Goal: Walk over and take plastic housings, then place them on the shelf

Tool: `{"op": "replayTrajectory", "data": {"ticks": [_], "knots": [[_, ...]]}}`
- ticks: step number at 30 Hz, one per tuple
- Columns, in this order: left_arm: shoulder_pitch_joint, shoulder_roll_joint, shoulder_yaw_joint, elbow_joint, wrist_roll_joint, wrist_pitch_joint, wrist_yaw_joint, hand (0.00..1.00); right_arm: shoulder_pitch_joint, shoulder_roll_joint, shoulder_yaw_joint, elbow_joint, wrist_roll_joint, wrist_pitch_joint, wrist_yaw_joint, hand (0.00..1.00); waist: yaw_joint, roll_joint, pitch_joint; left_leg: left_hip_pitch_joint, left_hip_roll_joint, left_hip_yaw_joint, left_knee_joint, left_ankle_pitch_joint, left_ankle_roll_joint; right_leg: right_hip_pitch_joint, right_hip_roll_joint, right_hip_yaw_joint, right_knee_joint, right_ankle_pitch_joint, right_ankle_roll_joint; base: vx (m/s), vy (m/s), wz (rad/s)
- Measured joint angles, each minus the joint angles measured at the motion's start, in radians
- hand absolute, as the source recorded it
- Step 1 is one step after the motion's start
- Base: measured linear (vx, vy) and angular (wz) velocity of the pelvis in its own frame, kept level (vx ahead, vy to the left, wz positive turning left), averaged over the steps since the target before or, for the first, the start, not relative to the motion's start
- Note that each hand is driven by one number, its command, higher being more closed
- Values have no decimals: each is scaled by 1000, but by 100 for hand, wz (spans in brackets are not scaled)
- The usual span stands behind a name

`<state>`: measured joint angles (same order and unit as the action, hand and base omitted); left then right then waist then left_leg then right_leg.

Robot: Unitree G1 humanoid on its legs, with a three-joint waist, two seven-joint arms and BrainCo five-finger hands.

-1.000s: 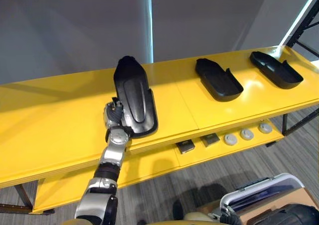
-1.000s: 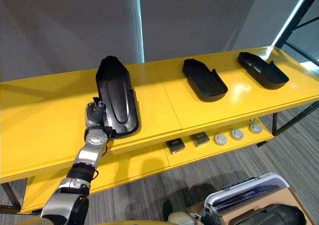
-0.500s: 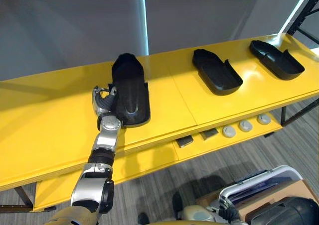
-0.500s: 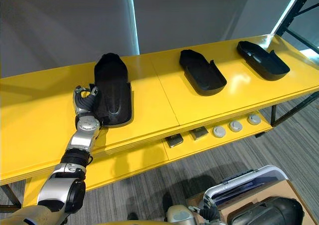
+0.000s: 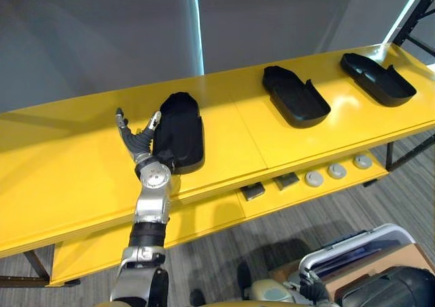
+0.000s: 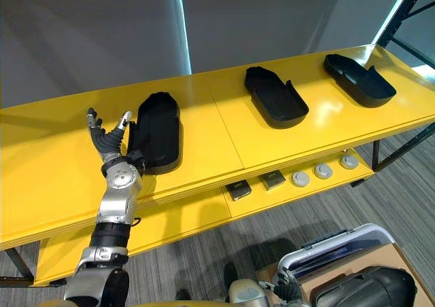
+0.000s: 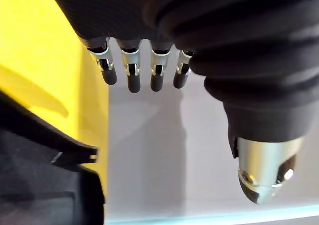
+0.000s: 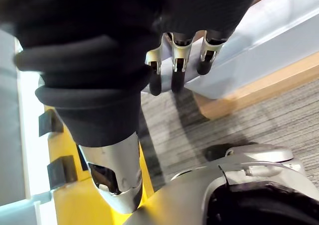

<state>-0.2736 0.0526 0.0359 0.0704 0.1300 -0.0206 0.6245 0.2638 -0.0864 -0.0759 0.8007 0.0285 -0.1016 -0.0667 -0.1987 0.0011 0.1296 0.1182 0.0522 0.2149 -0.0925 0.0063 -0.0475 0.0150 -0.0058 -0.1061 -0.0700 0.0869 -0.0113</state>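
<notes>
- my left hand (image 5: pixel 140 142) is up over the top of the yellow shelf (image 5: pixel 68 161), fingers straight and fanned out, thumb off to the side, holding nothing
- the nearest black plastic housing (image 5: pixel 180 129) lies flat on the shelf just beside that hand, on its thumb side. my thumb tip is right by the housing's edge, can't tell if it actually touches
- in the left wrist view the same housing shows as a dark edge past my fingers (image 7: pixel 131 74), with bare yellow between
- two more black housings sit further to my right on the same top board: a middle one (image 5: pixel 296 98) and a far one (image 5: pixel 378 80), well apart from each other
- the lower board (image 5: pixel 204 219) has a couple of small dark square parts (image 5: pixel 253 192) and a row of round grey discs (image 5: pixel 337 171)
- my right hand (image 8: pixel 177 60) hangs low over the grey carpet (image 8: pixel 279 110), fingers loose and nothing in it
</notes>
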Motion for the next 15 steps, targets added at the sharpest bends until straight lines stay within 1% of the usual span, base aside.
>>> {"op": "replayTrajectory", "data": {"ticks": [1,2,3,5,7,9,11,13,15], "knots": [[65,0,-39,-48,64,-12,-26,100,0,-3,-4,6,0,-1,0,0,11,8,-1,-1,0,-1,0,0,0,0,0,-1,-2,0,0,-7,5,8],[88,-1,-53,-58,88,-17,-39,100,0,-5,-5,9,0,-1,0,0,23,11,-2,-1,0,-1,0,0,0,0,0,-1,-3,0,0,0,0,0],[132,-1,-79,-67,124,-28,-58,100,0,-9,-5,15,0,-1,0,0,26,14,-3,-1,1,-1,0,0,0,1,1,-1,-3,1,0,0,0,0],[191,-1,-98,-68,169,-31,-87,100,-3,-11,-5,19,0,-1,0,0,29,16,-3,-2,3,-2,0,0,0,1,3,-3,-5,1,-1,-42,-10,2],[253,-1,-115,-67,199,-34,-115,100,-3,-11,-4,20,1,-1,1,0,34,16,-3,-3,4,-2,0,0,0,1,4,-3,-10,2,-1,-59,-10,-2],[275,-1,-126,-61,200,-34,-138,100,-1,-12,-4,26,1,-1,1,0,49,17,-4,-8,3,0,0,-1,-2,2,5,0,-25,9,8,-53,-3,-5],[295,2,-129,-47,229,-39,-161,100,-6,-15,-4,40,1,-1,1,0,50,17,-5,-15,3,-1,2,-1,-4,0,4,-1,-28,12,10,-59,5,2],[297,5,-136,-26,240,-42,-168,100,-5,-16,-3,42,1,-1,1,0,50,18,-9,-15,3,-1,3,-3,-6,0,4,-1,-28,12,10,-19,4,2],[297,15,-155,3,279,-43,-188,100,-6,-18,-3,45,1,-1,3,0,50,20,-14,-16,3,-4,3,-3,-6,-1,4,-1,-28,12,10,0,0,0]]}}
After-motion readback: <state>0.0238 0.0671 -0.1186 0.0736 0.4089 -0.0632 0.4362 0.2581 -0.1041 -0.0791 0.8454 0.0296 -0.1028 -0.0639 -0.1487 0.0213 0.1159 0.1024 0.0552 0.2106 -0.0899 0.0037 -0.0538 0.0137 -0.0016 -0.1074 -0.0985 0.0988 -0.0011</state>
